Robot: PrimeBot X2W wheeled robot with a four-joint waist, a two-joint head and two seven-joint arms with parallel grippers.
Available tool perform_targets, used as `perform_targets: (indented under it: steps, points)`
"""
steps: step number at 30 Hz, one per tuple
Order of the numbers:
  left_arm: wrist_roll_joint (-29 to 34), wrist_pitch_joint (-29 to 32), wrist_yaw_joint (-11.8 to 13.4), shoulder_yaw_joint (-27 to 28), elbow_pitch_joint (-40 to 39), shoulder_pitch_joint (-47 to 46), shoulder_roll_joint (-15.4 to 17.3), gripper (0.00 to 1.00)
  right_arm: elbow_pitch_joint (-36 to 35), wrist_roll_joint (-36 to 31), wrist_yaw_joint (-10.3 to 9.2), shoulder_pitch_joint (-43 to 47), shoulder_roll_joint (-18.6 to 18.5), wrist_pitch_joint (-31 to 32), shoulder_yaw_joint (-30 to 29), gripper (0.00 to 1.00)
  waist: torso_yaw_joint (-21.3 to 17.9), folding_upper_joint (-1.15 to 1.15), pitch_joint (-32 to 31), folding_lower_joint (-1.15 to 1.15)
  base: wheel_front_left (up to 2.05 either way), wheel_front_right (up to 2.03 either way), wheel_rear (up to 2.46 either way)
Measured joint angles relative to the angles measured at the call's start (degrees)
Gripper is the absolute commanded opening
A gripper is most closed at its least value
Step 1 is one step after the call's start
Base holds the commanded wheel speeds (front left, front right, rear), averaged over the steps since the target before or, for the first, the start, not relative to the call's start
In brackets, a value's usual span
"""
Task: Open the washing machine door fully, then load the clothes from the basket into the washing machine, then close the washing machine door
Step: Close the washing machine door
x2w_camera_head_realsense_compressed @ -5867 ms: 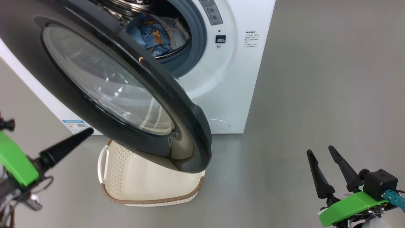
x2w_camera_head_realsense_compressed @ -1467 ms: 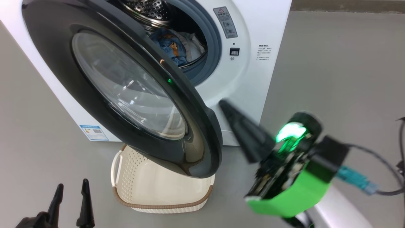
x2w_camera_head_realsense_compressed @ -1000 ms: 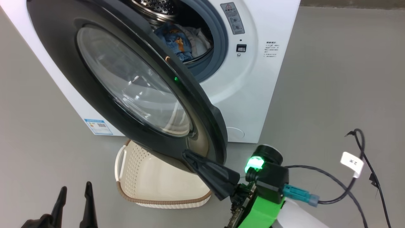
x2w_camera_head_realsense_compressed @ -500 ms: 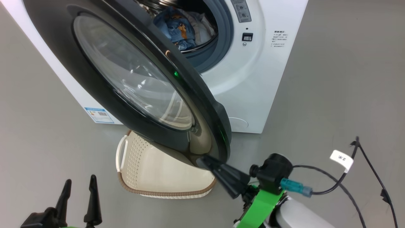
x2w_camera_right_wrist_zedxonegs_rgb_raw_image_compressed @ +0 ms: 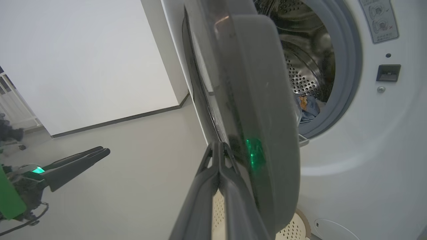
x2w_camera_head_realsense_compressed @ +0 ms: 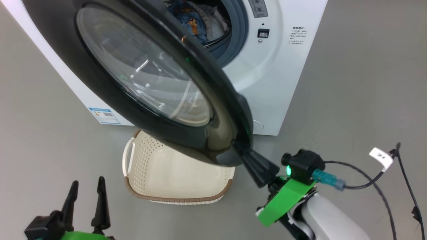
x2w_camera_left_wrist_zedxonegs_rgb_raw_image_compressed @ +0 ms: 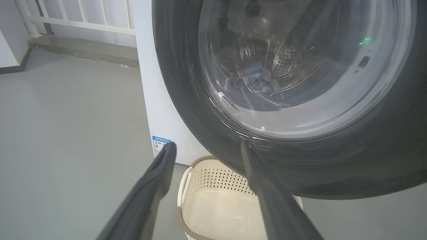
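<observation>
Fingers of right gripper (x2w_camera_head_realsense_compressed: pixel 241 149) pressed together, nothing held, tips against lower outer rim of washing machine door (x2w_camera_head_realsense_compressed: pixel 143 73), door part-open over basket (x2w_camera_head_realsense_compressed: pixel 156 173), clothes (x2w_camera_head_realsense_compressed: pixel 193 20) beyond fingertips inside washing machine (x2w_camera_head_realsense_compressed: pixel 277 83), left gripper (x2w_camera_head_realsense_compressed: pixel 87 181) spread wide, empty, well apart from door

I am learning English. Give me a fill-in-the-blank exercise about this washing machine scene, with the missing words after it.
1. The clothes lie in the ____ of the washing machine.
2. The basket on the floor looks ____ of clothes.
3. Open or shut? The right gripper, at the rim of the washing machine door, is ____.
4. The left gripper is ____.
Missing: drum; empty; shut; open.
</observation>
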Motion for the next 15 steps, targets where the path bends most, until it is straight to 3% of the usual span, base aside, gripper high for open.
perform_targets:
  steps: [15]
  points:
    - [0.02, 0.00, 0.00, -2.41, -0.57, -4.28, -0.44, 1.00, 5.21, -0.26, 0.01, -8.66, 0.05, 0.00, -10.68, 0.00, 1.65, 0.00, 4.29, 0.00, 0.00, 0.00, 0.00]
